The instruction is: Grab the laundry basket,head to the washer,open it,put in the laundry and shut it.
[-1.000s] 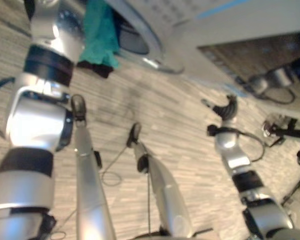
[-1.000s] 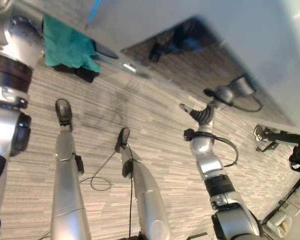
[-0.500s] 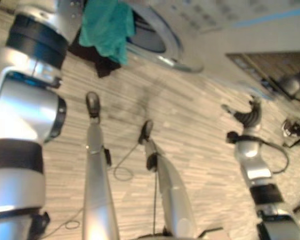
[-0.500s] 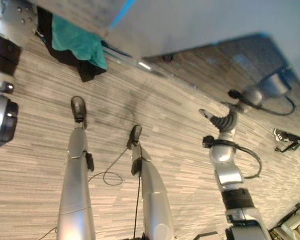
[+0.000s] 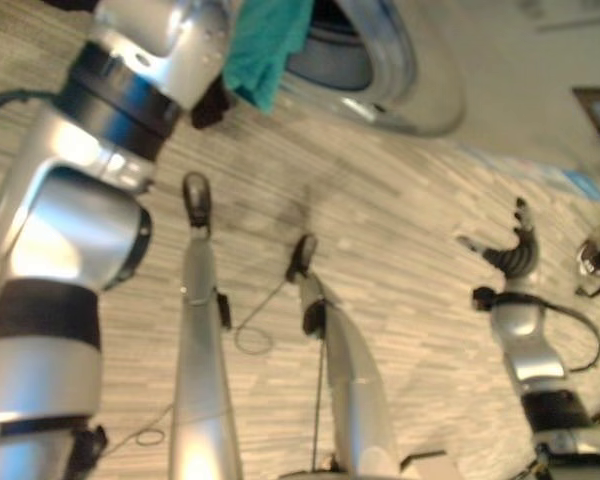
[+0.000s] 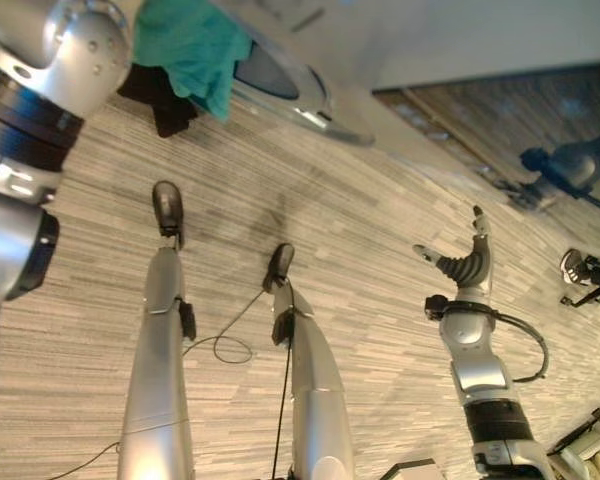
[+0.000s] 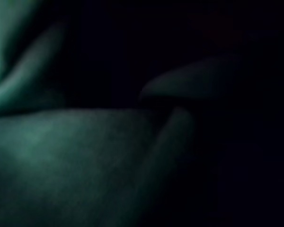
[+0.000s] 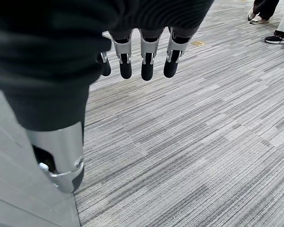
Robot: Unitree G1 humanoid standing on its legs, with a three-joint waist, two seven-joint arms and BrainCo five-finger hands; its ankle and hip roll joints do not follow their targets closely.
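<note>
A teal cloth (image 5: 265,40) and a dark cloth (image 6: 155,95) hang at the washer's round opening (image 5: 380,80), at the top of the eye views. My left arm reaches up to that opening, and its hand is hidden behind the teal cloth. The left wrist view is dark, with teal cloth (image 7: 47,161) right against the camera. My right hand (image 6: 467,265) hangs free to the right, away from the washer, above the carpet. It is open with straight fingers (image 8: 142,61) and holds nothing.
The washer's pale front (image 6: 460,40) runs across the top. A grey panel (image 8: 19,189) stands close beside my right hand. Dark gear (image 6: 585,270) lies on the striped carpet at the far right. A person's shoes (image 8: 274,35) stand farther off.
The whole view has shifted, bringing the washer's opening further into view. The teal cloth stays at the opening by my left arm. My right hand's fingers have stayed straight.
</note>
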